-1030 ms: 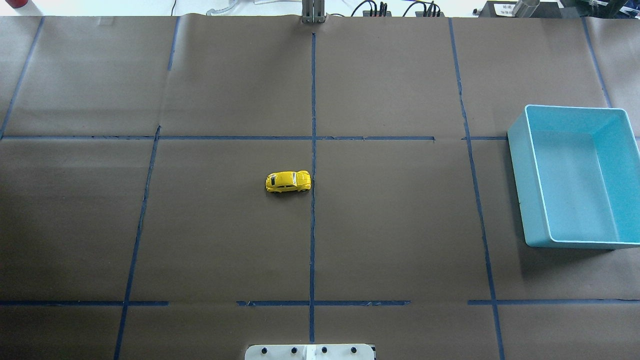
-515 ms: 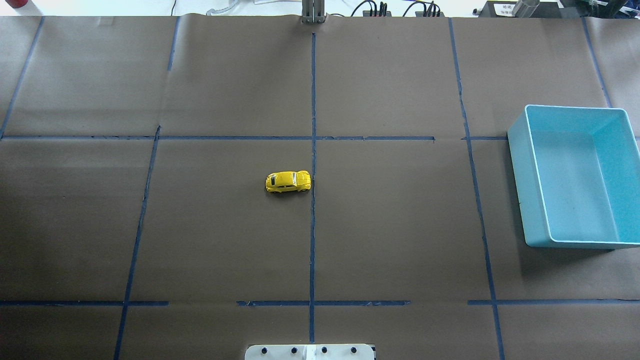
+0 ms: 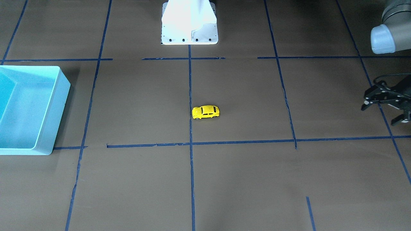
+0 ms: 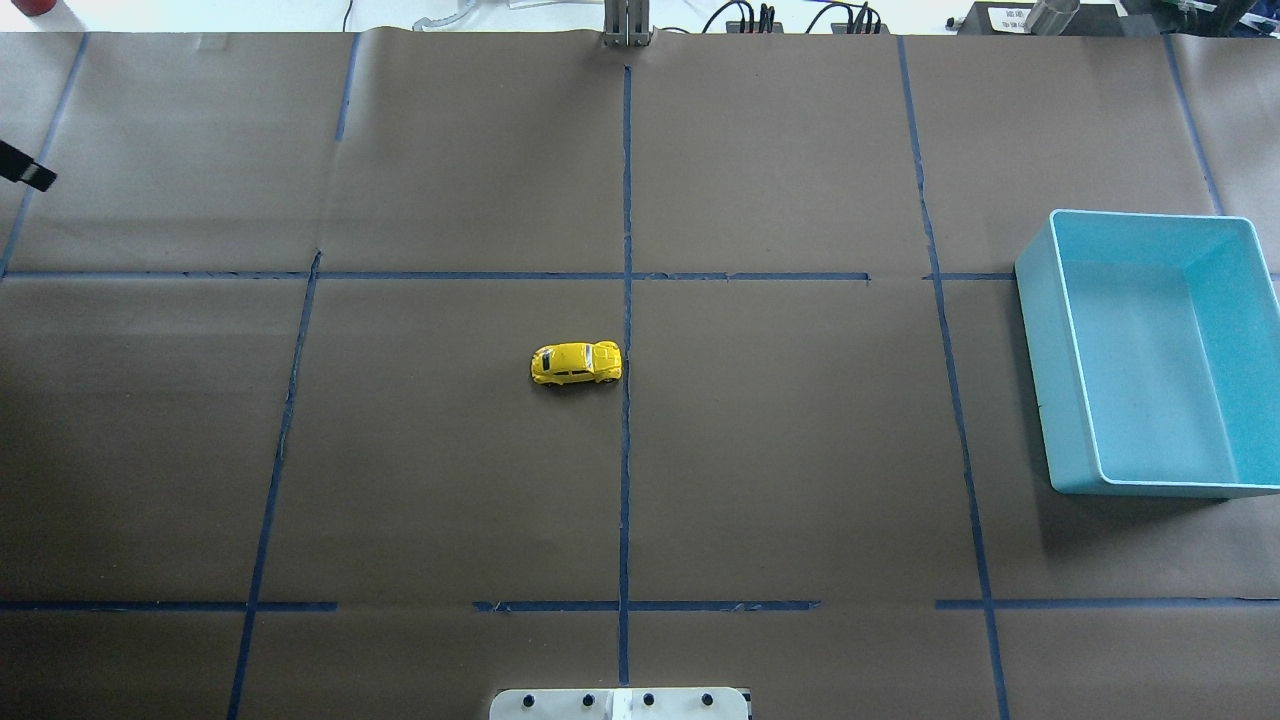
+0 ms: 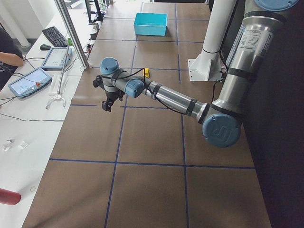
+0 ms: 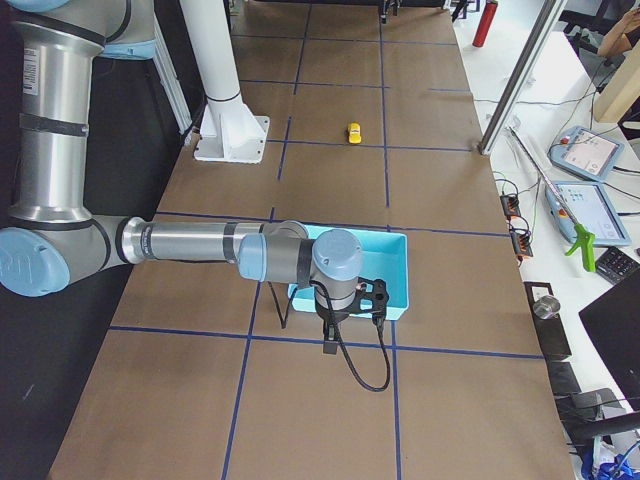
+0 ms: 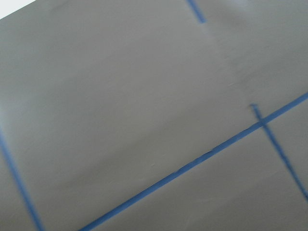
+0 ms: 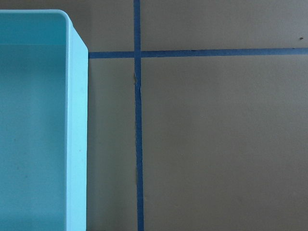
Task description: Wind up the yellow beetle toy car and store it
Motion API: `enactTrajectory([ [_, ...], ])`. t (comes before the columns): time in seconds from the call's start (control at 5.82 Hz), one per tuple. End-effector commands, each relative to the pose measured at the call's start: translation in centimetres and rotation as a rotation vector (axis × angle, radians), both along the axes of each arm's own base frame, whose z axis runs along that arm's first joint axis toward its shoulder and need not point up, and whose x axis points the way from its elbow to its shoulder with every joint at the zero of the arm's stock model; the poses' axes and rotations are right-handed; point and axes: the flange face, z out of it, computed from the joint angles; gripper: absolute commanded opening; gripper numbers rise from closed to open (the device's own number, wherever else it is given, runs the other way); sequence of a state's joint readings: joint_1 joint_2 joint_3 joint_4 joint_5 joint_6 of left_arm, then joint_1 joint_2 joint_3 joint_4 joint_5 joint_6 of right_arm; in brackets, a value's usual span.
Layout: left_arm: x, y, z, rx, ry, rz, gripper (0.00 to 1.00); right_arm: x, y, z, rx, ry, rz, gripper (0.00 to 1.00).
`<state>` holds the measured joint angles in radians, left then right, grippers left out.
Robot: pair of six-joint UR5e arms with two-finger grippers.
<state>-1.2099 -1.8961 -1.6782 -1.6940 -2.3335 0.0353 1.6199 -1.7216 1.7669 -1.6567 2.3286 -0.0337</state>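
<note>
The yellow beetle toy car [image 4: 576,363] stood on its wheels in the middle of the counter [image 4: 800,480], just beside the centre blue tape line [image 4: 625,480] and well apart from both grippers. The overhead view caught only a black tip of the left gripper [image 4: 26,177] at the counter's left edge. The front-facing view showed more of it [image 3: 381,115]: two fingers spread wide with nothing between them, its wrist cut off by the picture's edge. Seen from the left end, that arm partly hid the car [image 5: 146,72]. The right gripper [image 6: 350,325] appeared only from the right end, hanging by the near end of the light blue bin [image 6: 400,272] at the counter's right edge. Its jaws stood apart. Its wrist camera showed just the bin's rim [image 8: 77,144] and crossed tape. The left wrist picture was blurred, showing brown paper and tape only.
</note>
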Motion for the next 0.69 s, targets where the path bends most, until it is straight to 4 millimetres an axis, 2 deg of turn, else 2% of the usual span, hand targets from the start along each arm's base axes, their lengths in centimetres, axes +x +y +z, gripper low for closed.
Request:
enactTrajectory([
  [0.0, 11.6, 1.5, -7.7, 0.113, 0.052, 0.176, 1.0, 0.0, 0.0, 0.0, 0.001, 0.0, 0.0, 1.0],
  [0.17, 17.9, 3.5, -11.7, 0.162, 0.085, 0.274, 1.0, 0.0, 0.0, -0.1, 0.002, -0.003, 0.0, 1.0],
  [0.34, 23.5, 5.3, -17.4, 0.228, 0.131, 0.356, 1.0, 0.0, 0.1, -0.1, 0.001, -0.005, 0.0, 1.0],
  [0.52, 28.8, 7.2, -22.2, 0.273, 0.167, 0.429, 1.0, 0.0, 0.1, -0.1, 0.001, -0.005, 0.0, 1.0],
])
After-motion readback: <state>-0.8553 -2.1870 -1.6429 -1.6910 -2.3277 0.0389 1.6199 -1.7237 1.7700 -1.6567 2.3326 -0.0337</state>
